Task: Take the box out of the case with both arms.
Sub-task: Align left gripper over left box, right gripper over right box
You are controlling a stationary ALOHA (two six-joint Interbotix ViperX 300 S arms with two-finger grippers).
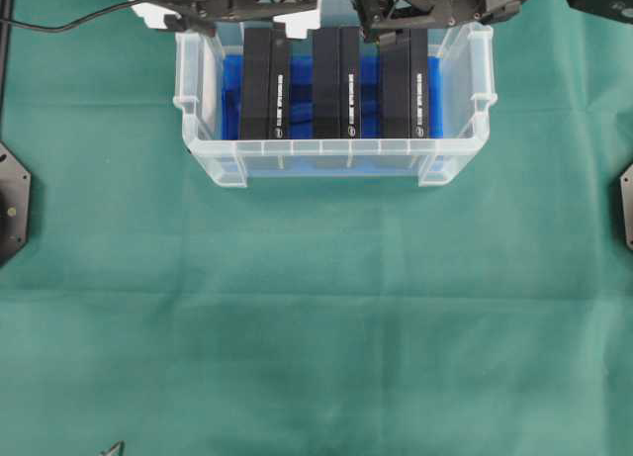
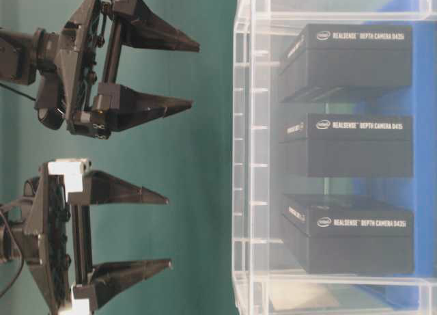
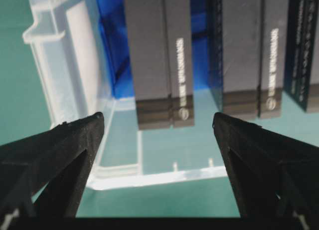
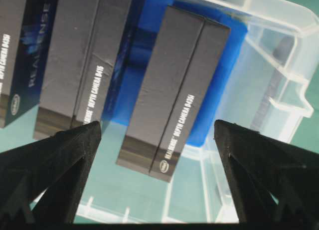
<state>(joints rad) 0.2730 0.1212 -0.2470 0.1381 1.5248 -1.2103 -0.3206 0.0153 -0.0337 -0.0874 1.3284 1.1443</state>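
Both pincers hang spread and empty above the far side of the case (image 1: 336,164), the left gripper (image 3: 158,121) over the left box (image 1: 265,85) and the right gripper (image 4: 158,129) over the right box (image 1: 406,85), a middle box (image 1: 336,83) standing between them, on the green cloth (image 1: 316,318).

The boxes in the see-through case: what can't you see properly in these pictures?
- Overhead view: parts of the outer two boxes' far ends and of the case's back rim, hidden by both arms.
- Left wrist view: third box cut off by the right edge.
- Overhead view: box lettering too small to read.
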